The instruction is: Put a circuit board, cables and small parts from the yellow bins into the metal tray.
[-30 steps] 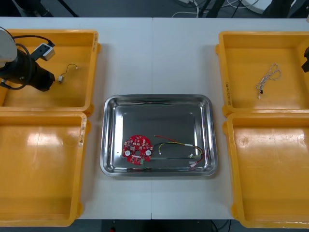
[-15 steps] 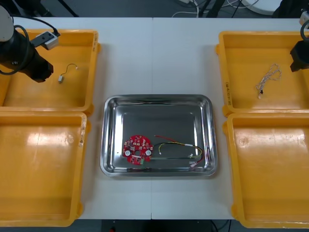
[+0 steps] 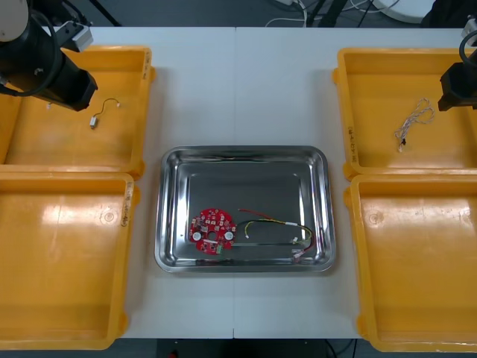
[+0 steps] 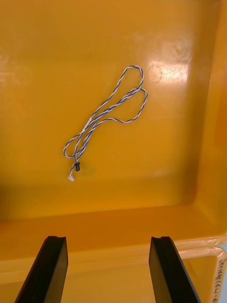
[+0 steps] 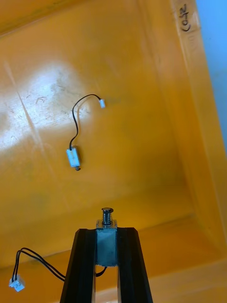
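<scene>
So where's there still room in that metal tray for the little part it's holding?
The far half of the tray is bare, from its far rim down to the circuit board and red and yellow cable. Those crowd the near strip. The left gripper, over its far bin, holds the small part.

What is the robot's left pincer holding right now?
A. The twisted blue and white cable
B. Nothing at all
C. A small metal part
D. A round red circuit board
C: in the left wrist view, the left pincer has its two black fingers shut on a small metal part, which sits between them above the yellow bin.
</scene>
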`<action>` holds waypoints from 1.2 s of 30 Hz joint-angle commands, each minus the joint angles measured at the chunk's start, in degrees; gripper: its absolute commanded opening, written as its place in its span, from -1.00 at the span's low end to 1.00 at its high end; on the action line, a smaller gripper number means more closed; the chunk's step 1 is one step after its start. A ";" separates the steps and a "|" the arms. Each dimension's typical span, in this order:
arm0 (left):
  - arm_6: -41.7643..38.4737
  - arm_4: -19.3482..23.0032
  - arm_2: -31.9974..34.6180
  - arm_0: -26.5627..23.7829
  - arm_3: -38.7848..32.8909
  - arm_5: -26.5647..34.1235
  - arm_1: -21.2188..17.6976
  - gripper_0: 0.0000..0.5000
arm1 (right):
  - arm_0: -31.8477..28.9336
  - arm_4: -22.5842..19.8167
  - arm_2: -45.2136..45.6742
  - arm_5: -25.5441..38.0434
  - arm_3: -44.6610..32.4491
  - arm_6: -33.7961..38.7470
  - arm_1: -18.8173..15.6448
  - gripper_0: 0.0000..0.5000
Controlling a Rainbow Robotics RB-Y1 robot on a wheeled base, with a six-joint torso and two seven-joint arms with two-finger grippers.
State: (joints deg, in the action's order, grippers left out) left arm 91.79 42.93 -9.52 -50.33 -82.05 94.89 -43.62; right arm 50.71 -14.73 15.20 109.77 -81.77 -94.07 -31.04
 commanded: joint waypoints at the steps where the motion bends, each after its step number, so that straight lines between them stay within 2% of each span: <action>1: -2.32 -0.92 1.09 -1.35 -5.58 2.75 1.00 -1.00 | 2.73 1.10 1.86 0.23 -0.49 1.34 0.98 1.00; 11: -16.03 -4.61 -4.19 -1.35 -14.90 5.21 6.01 -1.00 | 2.73 2.95 3.97 -1.67 -0.49 3.89 3.71 1.00; 14: -18.32 -5.32 -5.24 -1.35 -16.13 5.48 7.06 -1.00 | 2.73 2.86 3.97 -2.19 -0.49 5.47 3.88 1.00; 15: -21.57 -6.37 -7.09 -1.35 -17.80 6.00 8.38 -1.00 | 2.73 2.42 3.97 -3.43 -0.49 8.02 4.15 1.00; 25: -34.49 -10.68 -16.58 -1.18 -20.17 7.06 13.83 -1.00 | 2.73 2.60 3.44 -8.79 1.70 9.17 4.23 1.00; 31: -41.69 -13.14 -21.94 1.02 -20.17 3.81 15.85 -1.00 | 3.61 3.48 3.00 -10.72 5.31 9.25 4.23 1.00; 36: -47.06 -14.98 -25.98 3.66 -19.99 -0.76 16.29 -1.00 | 7.39 4.36 3.17 -11.69 11.72 9.34 3.62 1.00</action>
State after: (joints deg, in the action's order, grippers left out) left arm 53.59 29.25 -33.35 -48.52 -100.29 96.68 -28.41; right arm 52.70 -11.20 17.83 99.08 -72.77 -85.41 -27.11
